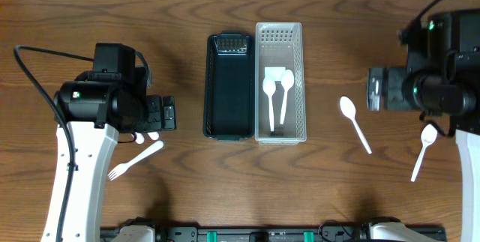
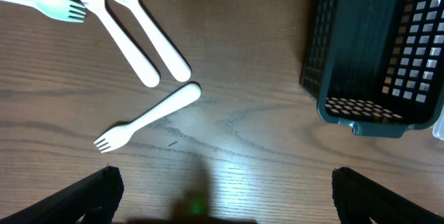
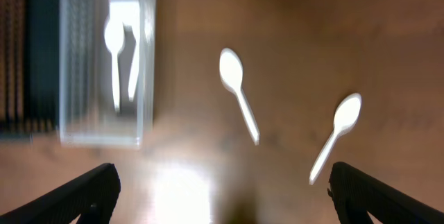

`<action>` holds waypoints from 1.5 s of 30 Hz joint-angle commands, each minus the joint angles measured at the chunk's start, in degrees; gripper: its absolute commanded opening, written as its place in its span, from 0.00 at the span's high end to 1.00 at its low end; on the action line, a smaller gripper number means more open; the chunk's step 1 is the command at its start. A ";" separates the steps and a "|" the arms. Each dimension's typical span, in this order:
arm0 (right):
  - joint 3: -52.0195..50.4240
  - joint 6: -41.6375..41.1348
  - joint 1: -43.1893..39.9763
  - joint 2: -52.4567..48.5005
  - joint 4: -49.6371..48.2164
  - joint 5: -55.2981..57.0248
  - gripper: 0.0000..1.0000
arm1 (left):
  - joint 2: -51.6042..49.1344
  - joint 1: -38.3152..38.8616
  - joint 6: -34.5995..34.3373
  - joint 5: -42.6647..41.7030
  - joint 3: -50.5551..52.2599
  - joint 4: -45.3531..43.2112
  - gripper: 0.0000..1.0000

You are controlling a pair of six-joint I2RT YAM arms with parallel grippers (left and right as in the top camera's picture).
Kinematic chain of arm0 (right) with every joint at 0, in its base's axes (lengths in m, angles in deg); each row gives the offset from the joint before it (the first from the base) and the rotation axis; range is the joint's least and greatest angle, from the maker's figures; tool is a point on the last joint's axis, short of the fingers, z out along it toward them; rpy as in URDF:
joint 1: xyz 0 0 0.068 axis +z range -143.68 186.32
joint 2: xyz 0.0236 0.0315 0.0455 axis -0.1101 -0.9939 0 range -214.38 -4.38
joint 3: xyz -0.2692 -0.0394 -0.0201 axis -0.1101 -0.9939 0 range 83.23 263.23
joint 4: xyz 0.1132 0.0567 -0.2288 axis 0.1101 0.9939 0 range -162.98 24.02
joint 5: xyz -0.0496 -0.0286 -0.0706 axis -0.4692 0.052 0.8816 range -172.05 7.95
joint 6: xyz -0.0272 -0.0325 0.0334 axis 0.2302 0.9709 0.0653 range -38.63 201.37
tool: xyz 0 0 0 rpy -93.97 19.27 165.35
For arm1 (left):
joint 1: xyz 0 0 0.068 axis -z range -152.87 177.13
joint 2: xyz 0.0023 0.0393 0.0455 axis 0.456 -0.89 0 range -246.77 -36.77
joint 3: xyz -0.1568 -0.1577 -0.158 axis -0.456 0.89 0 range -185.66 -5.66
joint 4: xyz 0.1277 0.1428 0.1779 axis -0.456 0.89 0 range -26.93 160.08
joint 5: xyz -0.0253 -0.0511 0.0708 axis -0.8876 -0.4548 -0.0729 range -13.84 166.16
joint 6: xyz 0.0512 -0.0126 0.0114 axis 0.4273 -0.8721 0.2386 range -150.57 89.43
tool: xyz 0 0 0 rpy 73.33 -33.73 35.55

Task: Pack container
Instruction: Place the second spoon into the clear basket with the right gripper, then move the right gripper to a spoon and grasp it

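An empty dark basket (image 1: pixel 229 85) stands beside a white basket (image 1: pixel 280 40) that holds two white spoons (image 1: pixel 276 92). My left gripper (image 1: pixel 171 113) is open and empty, just left of the dark basket (image 2: pixel 374 50). Its fingers (image 2: pixel 222 203) hover over bare wood. Several white forks (image 2: pixel 147 118) lie ahead of it to the left; one fork (image 1: pixel 135 159) shows clear of the arm. My right gripper (image 1: pixel 373 90) is open and empty (image 3: pixel 222 196). Two loose spoons lie near it, one to its left (image 1: pixel 354 122) (image 3: pixel 239 92), one to its right (image 1: pixel 424 150) (image 3: pixel 336 134).
The two baskets sit side by side at the table's middle, long sides touching. The white basket (image 3: pixel 147 78) shows blurred in the right wrist view. Both arm bases stand at the table's front edge.
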 commanded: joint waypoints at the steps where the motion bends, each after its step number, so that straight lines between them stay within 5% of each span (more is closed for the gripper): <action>1: -5.18 -3.10 0.50 1.25 2.36 -1.55 0.01 | 0.11 -0.24 -1.16 -0.57 -0.94 0.20 0.02; 10: -34.34 -10.43 1.03 14.91 -8.74 -5.14 0.01 | 0.11 -0.22 -4.24 -0.59 -0.94 0.22 0.02; 16: -45.90 -0.35 0.55 13.68 -25.86 -3.98 0.01 | 0.11 -0.22 -4.87 -0.59 -0.94 0.17 0.02; 24: -45.38 15.93 -7.23 -3.17 -35.45 2.23 0.01 | 0.11 -0.22 -3.48 -0.55 -0.94 0.00 0.02; 45: -37.31 20.98 -8.35 -33.03 -43.87 -2.19 0.01 | 0.11 -0.22 -3.10 -0.57 -0.94 -0.04 0.02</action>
